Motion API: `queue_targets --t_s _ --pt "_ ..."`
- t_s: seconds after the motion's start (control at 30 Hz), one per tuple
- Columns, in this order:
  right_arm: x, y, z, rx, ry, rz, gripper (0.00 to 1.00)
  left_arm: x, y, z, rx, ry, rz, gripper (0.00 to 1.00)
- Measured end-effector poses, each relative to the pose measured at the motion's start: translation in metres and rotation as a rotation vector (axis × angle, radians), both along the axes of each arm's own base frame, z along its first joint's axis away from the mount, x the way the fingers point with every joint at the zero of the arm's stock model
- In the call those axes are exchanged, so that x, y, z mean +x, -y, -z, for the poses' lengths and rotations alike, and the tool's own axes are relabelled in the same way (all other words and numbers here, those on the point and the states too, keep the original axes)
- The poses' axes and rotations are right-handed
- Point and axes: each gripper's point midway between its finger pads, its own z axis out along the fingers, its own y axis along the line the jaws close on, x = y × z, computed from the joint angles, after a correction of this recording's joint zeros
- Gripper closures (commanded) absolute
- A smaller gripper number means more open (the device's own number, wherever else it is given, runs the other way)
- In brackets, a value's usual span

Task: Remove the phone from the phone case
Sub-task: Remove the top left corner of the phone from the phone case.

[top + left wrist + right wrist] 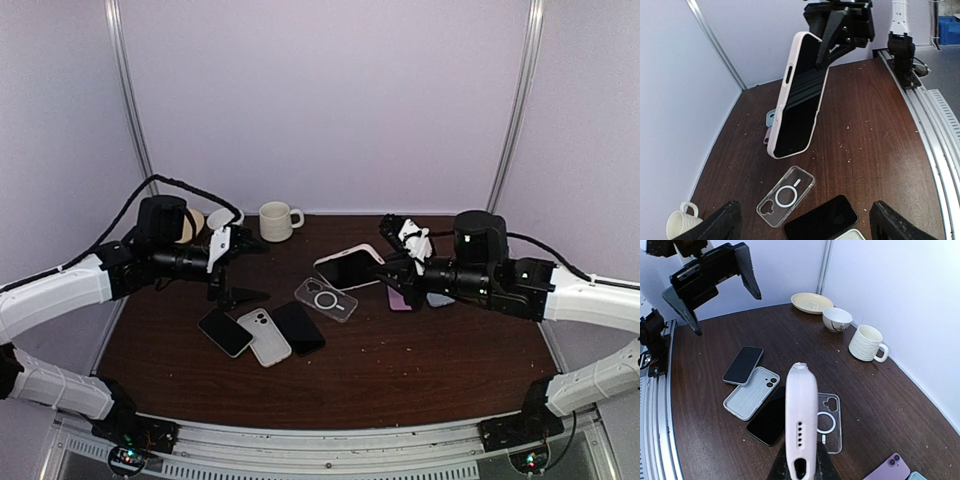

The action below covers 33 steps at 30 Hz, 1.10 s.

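A phone in a pale pink case [349, 267] is held in the air above the table, screen up in the top view. My right gripper [396, 268] is shut on its near end. In the right wrist view the cased phone [801, 410] stands edge-on between the dark fingers [778, 467], its port holes facing the camera. In the left wrist view it [797, 95] hangs tilted, held from above. My left gripper [226, 262] is open and empty, left of the phone and apart from it; its fingertips [729, 222] show at the bottom corners.
On the table lie a clear case [326, 299], a black phone [298, 327], an empty grey case [264, 336] and another black phone [224, 331]. A purple phone [398, 298] lies under the right gripper. A mug [278, 221], bowl [837, 319] and plate [812, 302] stand at the back.
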Motion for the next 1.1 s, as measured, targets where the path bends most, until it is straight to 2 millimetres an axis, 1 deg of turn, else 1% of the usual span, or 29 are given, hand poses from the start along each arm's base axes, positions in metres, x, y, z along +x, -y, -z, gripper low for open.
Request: queue_targets --t_s 0.13,0.37,0.5,0.63,0.77,0.97,1.1 --pt "-0.014 -0.002 0.0 -0.024 0.057 -0.097 1.0 -0.019 -0.002 0.004 -0.002 0.016 0.088 0.09" --pt "-0.053 -0.018 -0.001 -0.022 0.101 -0.364 1.0 -0.046 -0.006 0.005 -0.023 0.033 0.195 0.12" --pt "-0.071 -0.021 -0.002 -0.01 0.121 -0.473 1.0 -0.057 -0.007 0.007 -0.037 0.026 0.251 0.18" --pt "-0.085 -0.023 -0.007 0.014 0.135 -0.556 1.0 -0.067 -0.006 0.004 -0.061 0.018 0.31 0.24" --pt "-0.094 -0.024 -0.012 0.04 0.145 -0.611 1.0 -0.076 -0.005 0.003 -0.077 0.009 0.353 0.25" --pt "-0.1 -0.027 -0.017 0.064 0.154 -0.659 1.0 -0.096 0.001 0.014 -0.077 -0.034 0.434 0.32" --pt "-0.104 -0.031 -0.016 0.067 0.146 -0.688 1.0 -0.107 0.005 0.018 -0.075 -0.047 0.472 0.34"
